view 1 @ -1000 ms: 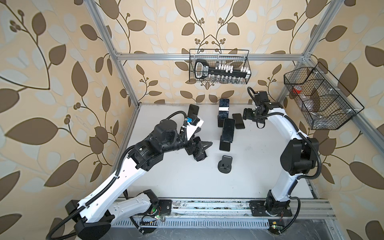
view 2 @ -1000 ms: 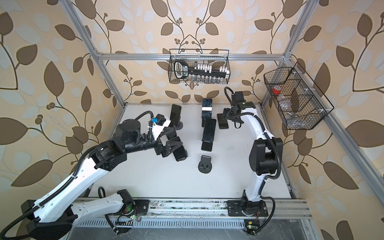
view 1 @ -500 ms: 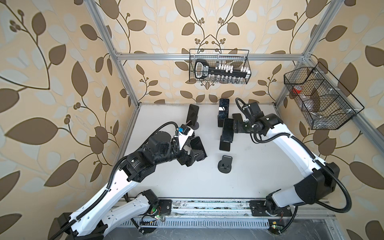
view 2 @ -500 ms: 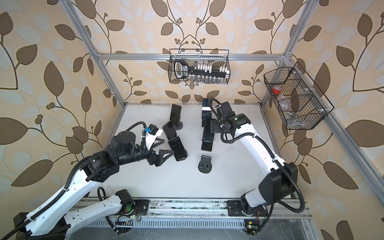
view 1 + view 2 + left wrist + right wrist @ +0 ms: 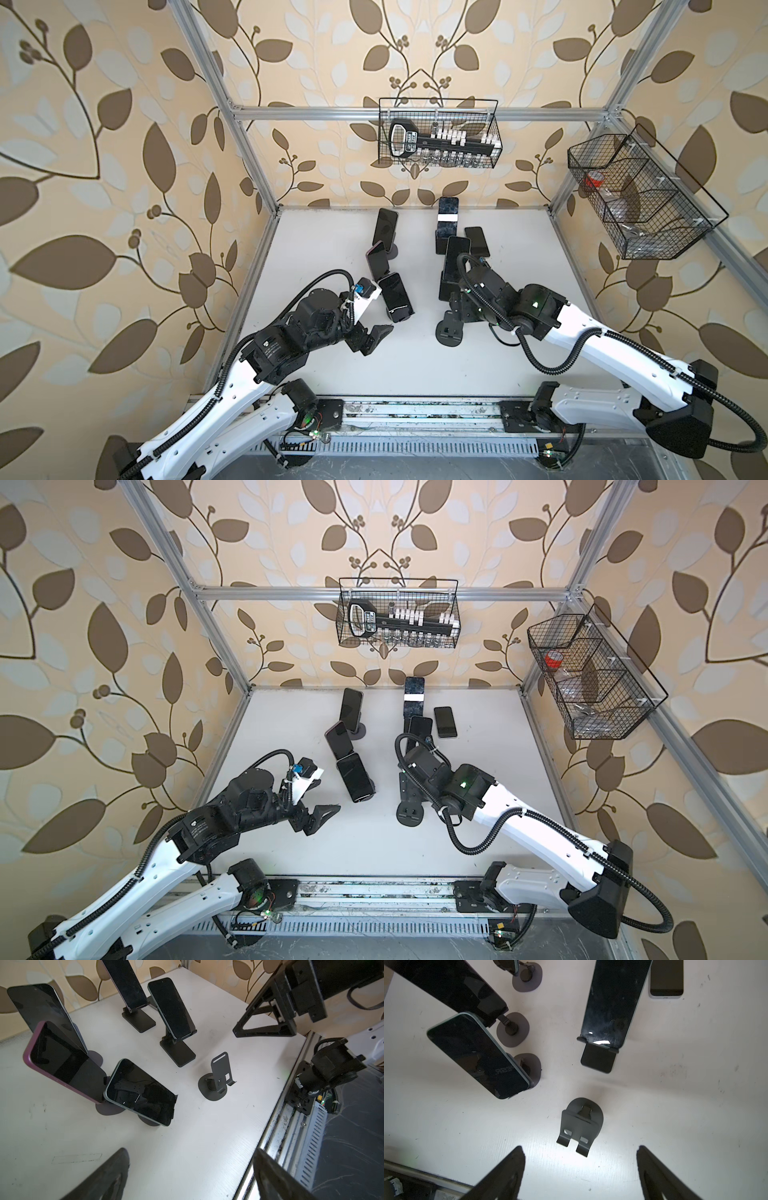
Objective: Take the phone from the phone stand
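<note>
Left tool [image 5: 372, 338] gapes over open table [image 5: 415, 374] front.

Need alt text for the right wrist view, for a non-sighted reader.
An empty dark grey metal phone stand on a round base stands on the white table, just ahead of the open right end effector. Beyond it, dark-screened phones lean on other stands; one phone lies flat.

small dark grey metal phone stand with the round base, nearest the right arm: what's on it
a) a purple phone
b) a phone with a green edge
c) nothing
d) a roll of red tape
c, the small dark grey metal phone stand with the round base shows a bare back plate and two empty hooks in both wrist views.
</note>
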